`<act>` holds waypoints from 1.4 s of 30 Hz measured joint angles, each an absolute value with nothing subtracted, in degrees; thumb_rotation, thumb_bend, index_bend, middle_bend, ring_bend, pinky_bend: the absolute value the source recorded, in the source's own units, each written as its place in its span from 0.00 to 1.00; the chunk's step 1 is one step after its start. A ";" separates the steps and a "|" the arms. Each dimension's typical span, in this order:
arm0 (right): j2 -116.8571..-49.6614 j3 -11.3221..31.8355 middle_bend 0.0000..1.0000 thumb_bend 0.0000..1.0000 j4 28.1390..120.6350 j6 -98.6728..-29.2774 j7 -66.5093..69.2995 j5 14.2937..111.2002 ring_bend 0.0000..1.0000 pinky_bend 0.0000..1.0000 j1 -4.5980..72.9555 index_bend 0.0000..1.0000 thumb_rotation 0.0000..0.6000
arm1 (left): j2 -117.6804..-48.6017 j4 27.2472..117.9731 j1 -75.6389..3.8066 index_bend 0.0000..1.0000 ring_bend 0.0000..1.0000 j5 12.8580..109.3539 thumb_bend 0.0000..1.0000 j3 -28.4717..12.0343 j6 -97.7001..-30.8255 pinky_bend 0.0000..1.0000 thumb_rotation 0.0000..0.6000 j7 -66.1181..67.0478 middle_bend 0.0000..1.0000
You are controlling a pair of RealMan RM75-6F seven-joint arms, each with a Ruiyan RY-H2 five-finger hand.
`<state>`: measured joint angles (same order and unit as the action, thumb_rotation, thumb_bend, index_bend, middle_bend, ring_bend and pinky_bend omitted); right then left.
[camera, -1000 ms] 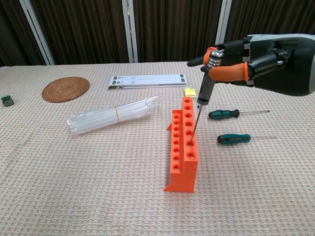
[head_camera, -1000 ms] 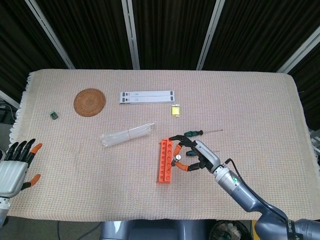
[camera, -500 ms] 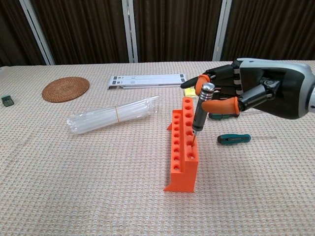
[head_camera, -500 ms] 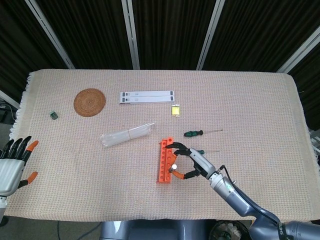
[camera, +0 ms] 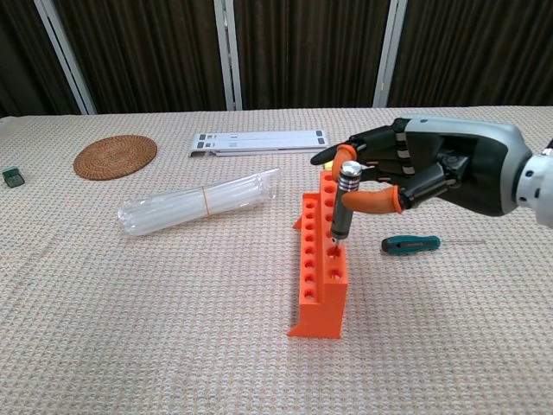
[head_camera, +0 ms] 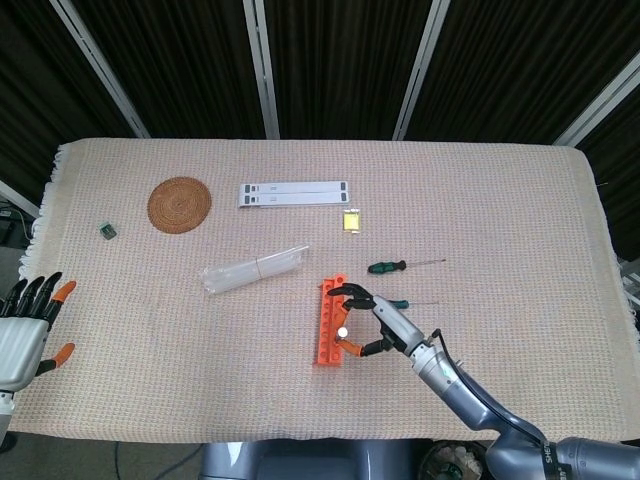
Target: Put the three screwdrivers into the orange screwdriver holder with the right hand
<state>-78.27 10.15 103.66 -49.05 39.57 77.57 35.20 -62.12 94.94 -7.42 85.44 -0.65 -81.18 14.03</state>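
The right robot hand (camera: pixel 415 173) pinches the grey handle of a screwdriver (camera: pixel 342 201) between thumb and fingers, holding it nearly upright with its shaft sunk into a hole of the orange screwdriver holder (camera: pixel 320 259) on the cloth-covered desk (head_camera: pixel 520 210). Just right of the holder lies a green-handled screwdriver (camera: pixel 411 245); another green-handled screwdriver (head_camera: pixel 388 267) lies a little farther back. The left robot hand (head_camera: pixel 25 330) hangs off the desk's left edge, fingers spread, holding nothing.
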 measured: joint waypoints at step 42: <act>-80.83 9.43 0.08 0.38 102.78 -48.03 34.27 73.69 0.00 0.00 35.27 0.42 1.00 | -62.60 93.83 -7.47 0.10 0.00 85.08 0.23 -0.70 -81.03 0.00 1.00 13.24 0.00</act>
<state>-80.83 9.43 102.78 -48.03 34.27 73.69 35.27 -62.60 93.83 -7.47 85.08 -0.70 -81.03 13.24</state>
